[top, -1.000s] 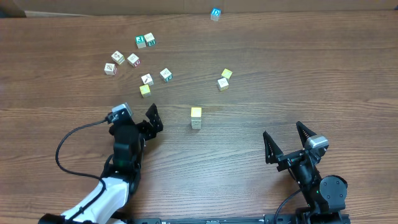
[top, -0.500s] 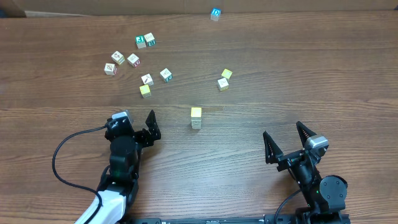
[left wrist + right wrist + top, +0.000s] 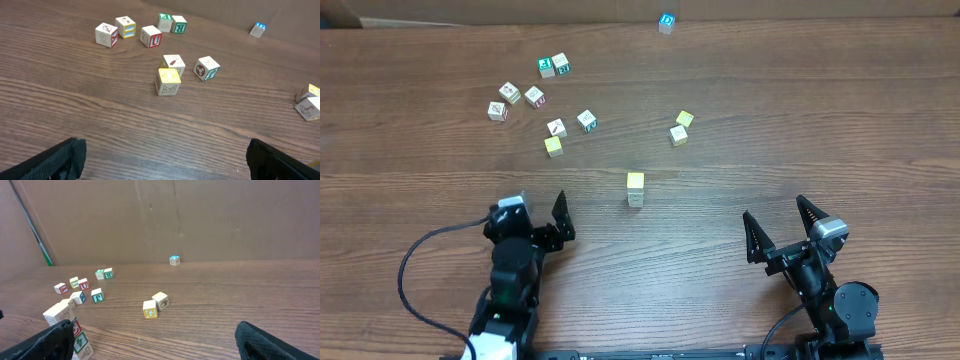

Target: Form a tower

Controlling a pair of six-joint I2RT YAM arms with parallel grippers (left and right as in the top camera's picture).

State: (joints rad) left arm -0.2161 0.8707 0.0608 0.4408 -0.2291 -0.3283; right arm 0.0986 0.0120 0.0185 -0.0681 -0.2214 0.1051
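Tower (image 3: 635, 189) first: it stands alone near the middle of the bench (image 3: 840, 110), at about two o'clock from my left end effector (image 3: 536, 212) and ten o'clock from my right end effector (image 3: 776, 214), well apart from both. Both are spread wide and empty, hovering near the six o'clock edge. From overhead I see a yellow top face over a cream side. My right wrist view catches the tower low at its eight o'clock corner, a pale cube above red- and green-marked ones, but the frame cuts off the base, so I cannot count the tiers for certain. I judge these wooden cubes light, stiff and smooth-faced. The tower only rests on itself, so a sideways nudge would likely topple it. I would not clamp the tower itself. Better to take a loose cube by two opposite flat side faces, near its middle and squarely so it does not twist, then lower it straight down. The loose cubes (image 3: 534, 96) lie scattered toward eleven o'clock of the tower, with a pair (image 3: 678, 134) at one o'clock and a blue-marked cube (image 3: 666, 22) at twelve o'clock by the far edge. The yellow-topped cube (image 3: 168, 81) dead ahead of my left end effector looks the handiest.
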